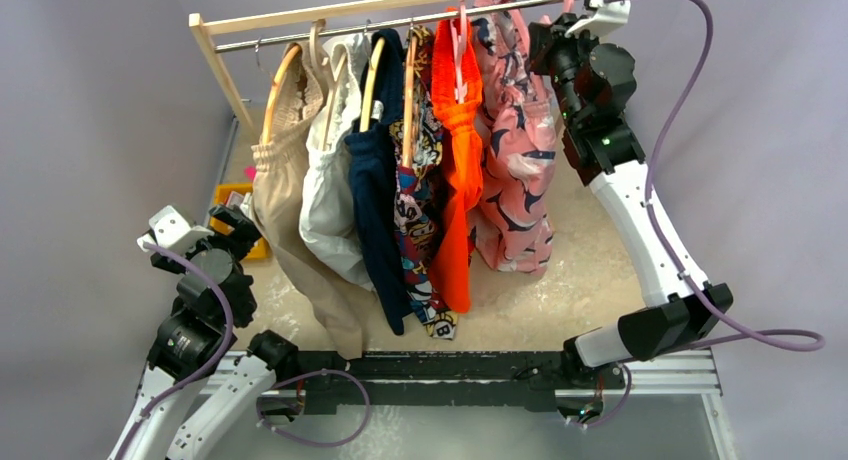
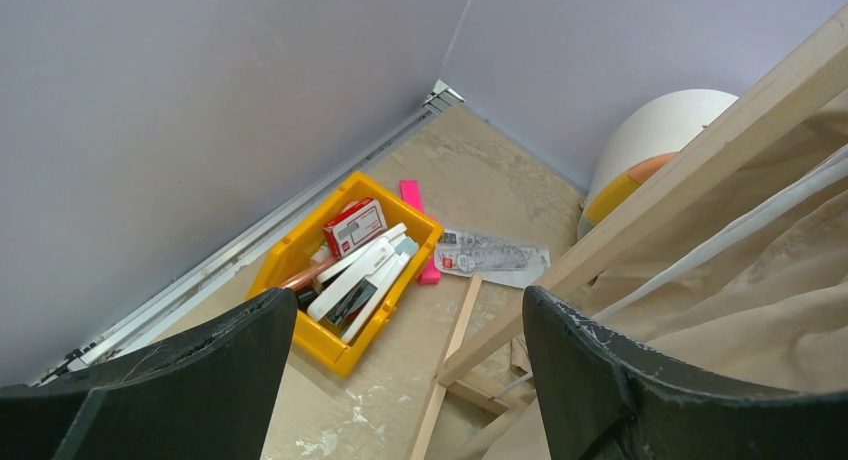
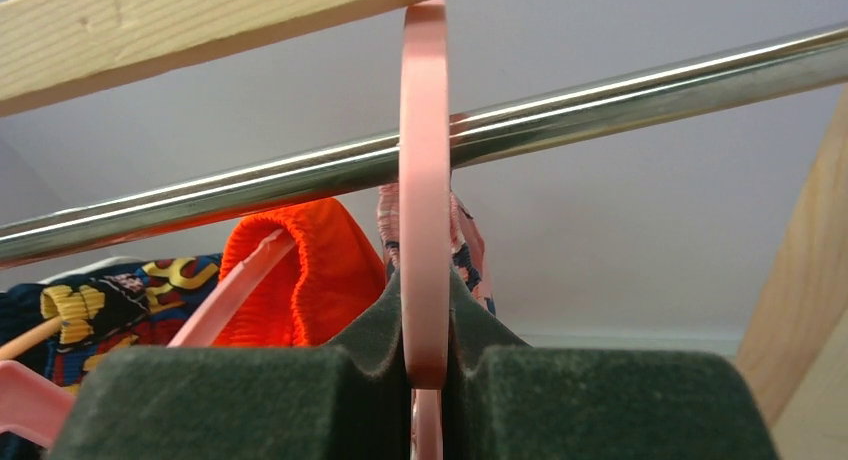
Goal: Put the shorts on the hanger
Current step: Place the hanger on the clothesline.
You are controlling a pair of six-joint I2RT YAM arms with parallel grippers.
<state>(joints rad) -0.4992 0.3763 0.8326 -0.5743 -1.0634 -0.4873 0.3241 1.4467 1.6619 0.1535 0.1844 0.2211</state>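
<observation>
Lilac walls, beige tabletop point(image 1: 590, 260). The wooden rack's steel rail point(image 3: 620, 95) was packed with tan, white, navy and patterned garments, then the orange garment point(image 1: 458, 150), which pressed against the shorts point(image 1: 515, 160) at the rail's right end. A yellow bin point(image 2: 345, 270) of small items sat by the left wall. Right claw point(image 3: 425, 375) was clamped on the hanger point(image 3: 425, 180) hook, dark fuzzy pads pinching thin, smooth pink plastic, with the hook looped over the rail. Left claw point(image 2: 400, 320) hung wide open and empty, above the bin.
</observation>
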